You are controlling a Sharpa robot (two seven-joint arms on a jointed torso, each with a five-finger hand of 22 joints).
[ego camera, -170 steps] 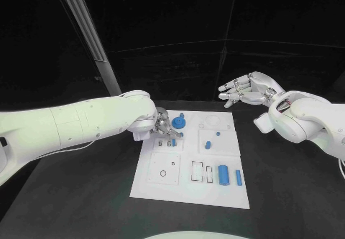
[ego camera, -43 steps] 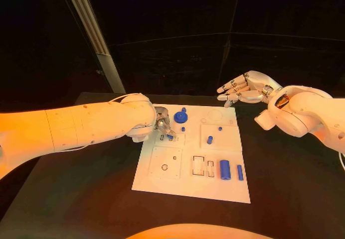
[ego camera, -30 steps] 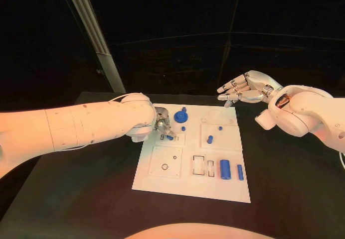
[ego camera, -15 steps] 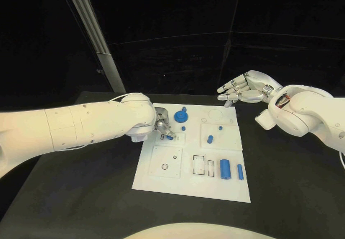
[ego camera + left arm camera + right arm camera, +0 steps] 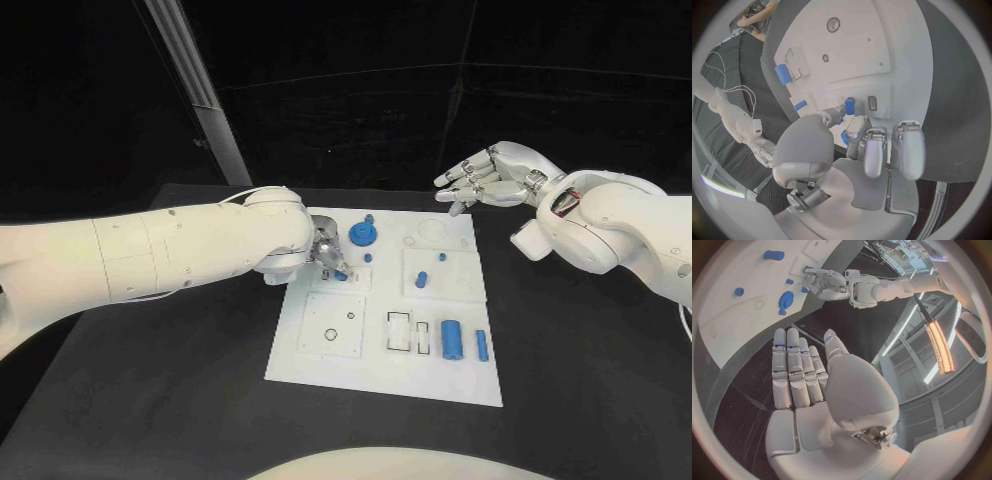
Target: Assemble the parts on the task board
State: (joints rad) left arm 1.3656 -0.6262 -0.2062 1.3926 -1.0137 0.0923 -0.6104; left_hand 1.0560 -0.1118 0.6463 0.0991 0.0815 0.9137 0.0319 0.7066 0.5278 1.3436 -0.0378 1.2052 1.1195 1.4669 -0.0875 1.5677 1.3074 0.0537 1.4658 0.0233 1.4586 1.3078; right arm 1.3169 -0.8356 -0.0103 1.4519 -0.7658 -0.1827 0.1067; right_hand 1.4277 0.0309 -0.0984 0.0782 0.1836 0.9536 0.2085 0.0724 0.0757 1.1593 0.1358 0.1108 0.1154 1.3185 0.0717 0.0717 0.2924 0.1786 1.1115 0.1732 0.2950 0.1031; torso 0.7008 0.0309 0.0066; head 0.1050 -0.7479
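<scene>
The white task board (image 5: pixel 378 370) lies in the middle of the black table. My left hand (image 5: pixel 323 250) is over its far left section, fingertips down, pinching a small blue part (image 5: pixel 340 275) beside a narrow slot (image 5: pixel 872 103); in the left wrist view that part (image 5: pixel 849 106) sits between the fingertips. A blue round knob (image 5: pixel 364 236) stands just beyond the hand. A blue peg (image 5: pixel 420 281), a thick blue cylinder (image 5: pixel 451 340) and a thin blue pin (image 5: pixel 480 345) lie on the board's right half. My right hand (image 5: pixel 483 180) hangs open above the far right corner, its fingers straight (image 5: pixel 798 370).
A grey pole (image 5: pixel 195 90) rises behind the table at the left. Empty rectangular cut-outs (image 5: pixel 400 332) and a round hole (image 5: pixel 330 335) sit in the board's near half. Black table (image 5: pixel 159 380) lies on both sides of the board.
My left hand's fingers have shifted a few centimetres, and the small blue part now sits further left on its block. The right hand has stayed raised and open.
</scene>
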